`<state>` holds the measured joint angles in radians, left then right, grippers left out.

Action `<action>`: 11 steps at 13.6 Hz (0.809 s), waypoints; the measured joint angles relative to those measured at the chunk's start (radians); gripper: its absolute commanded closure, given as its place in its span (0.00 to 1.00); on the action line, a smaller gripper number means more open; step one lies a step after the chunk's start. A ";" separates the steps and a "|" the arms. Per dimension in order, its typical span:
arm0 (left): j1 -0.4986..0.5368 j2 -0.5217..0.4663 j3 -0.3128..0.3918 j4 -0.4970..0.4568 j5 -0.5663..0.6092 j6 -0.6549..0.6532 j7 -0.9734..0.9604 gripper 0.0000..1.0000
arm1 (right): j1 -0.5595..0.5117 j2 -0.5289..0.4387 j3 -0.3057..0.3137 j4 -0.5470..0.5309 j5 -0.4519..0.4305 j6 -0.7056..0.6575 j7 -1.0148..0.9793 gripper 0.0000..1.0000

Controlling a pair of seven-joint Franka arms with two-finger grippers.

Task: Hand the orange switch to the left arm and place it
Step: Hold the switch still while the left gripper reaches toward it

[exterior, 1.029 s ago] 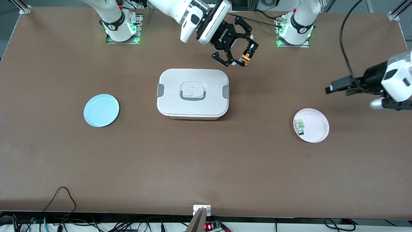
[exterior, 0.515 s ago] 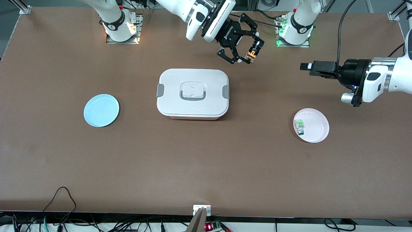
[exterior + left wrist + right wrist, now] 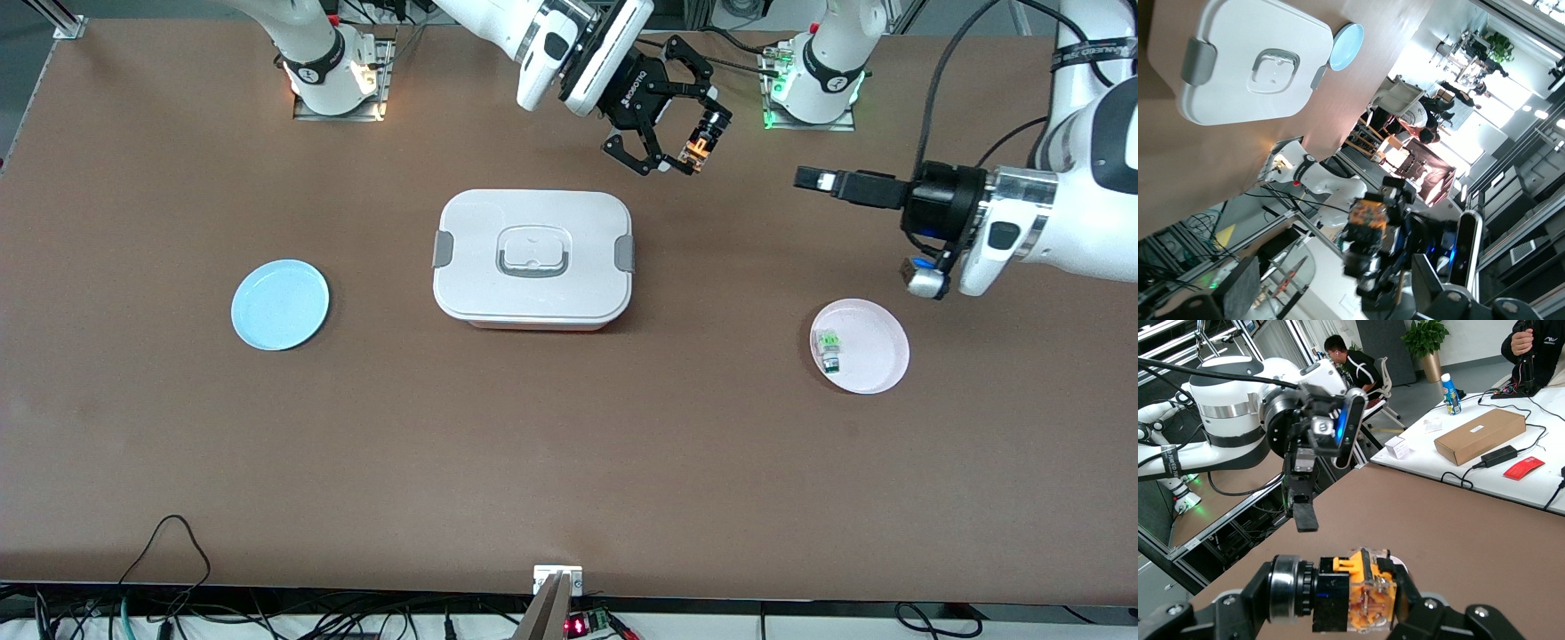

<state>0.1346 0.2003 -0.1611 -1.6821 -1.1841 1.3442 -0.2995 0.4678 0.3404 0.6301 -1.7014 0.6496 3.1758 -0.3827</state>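
My right gripper is shut on the orange switch and holds it in the air over the table, just off the box's corner on the robot bases' side. The right wrist view shows the switch clamped crosswise between the fingers. The white lidded box sits mid-table. My left gripper is open and empty, held level in the air and pointing at the right gripper, with a gap between them. It faces the switch in the left wrist view, and it shows in the right wrist view.
A blue plate lies toward the right arm's end of the table. A pink plate toward the left arm's end holds a small green-and-white switch. Cables trail along the table edge nearest the front camera.
My left arm has swung in from the table's end, and its gripper now points at the right gripper. My right gripper has shifted slightly toward the bases with the switch.
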 measured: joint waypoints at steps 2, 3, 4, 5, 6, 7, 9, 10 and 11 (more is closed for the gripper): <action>-0.005 0.000 -0.040 -0.005 -0.003 0.049 -0.032 0.00 | 0.001 0.002 0.000 0.000 0.000 0.000 0.000 0.87; -0.007 0.000 -0.060 -0.012 -0.004 0.071 -0.045 0.00 | 0.001 0.004 0.000 0.000 0.000 0.000 0.000 0.87; -0.007 -0.001 -0.077 -0.019 -0.007 0.087 -0.058 0.00 | 0.003 0.008 0.000 0.000 0.000 0.000 0.000 0.87; -0.008 -0.001 -0.093 -0.027 -0.015 0.098 -0.075 0.00 | 0.006 0.012 0.000 0.000 0.000 0.000 0.000 0.87; -0.008 -0.003 -0.104 -0.036 -0.022 0.105 -0.088 0.00 | 0.009 0.015 0.000 0.000 0.000 0.000 0.000 0.87; -0.009 -0.007 -0.112 -0.048 -0.027 0.107 -0.095 0.00 | 0.010 0.018 0.000 0.000 0.000 0.000 0.000 0.87; -0.009 -0.018 -0.125 -0.070 -0.030 0.108 -0.105 0.00 | 0.011 0.019 0.000 0.001 0.000 0.000 0.000 0.87; -0.009 -0.024 -0.129 -0.083 -0.030 0.108 -0.109 0.00 | 0.011 0.019 0.000 0.003 0.000 0.000 0.000 0.87; -0.009 -0.030 -0.131 -0.098 -0.030 0.108 -0.110 0.00 | 0.011 0.019 0.000 0.007 0.000 0.000 0.001 0.87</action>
<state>0.1260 0.1707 -0.2917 -1.7797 -1.2140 1.4524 -0.4099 0.4785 0.3591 0.6301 -1.6949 0.6496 3.1762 -0.3820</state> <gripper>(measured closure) 0.000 0.260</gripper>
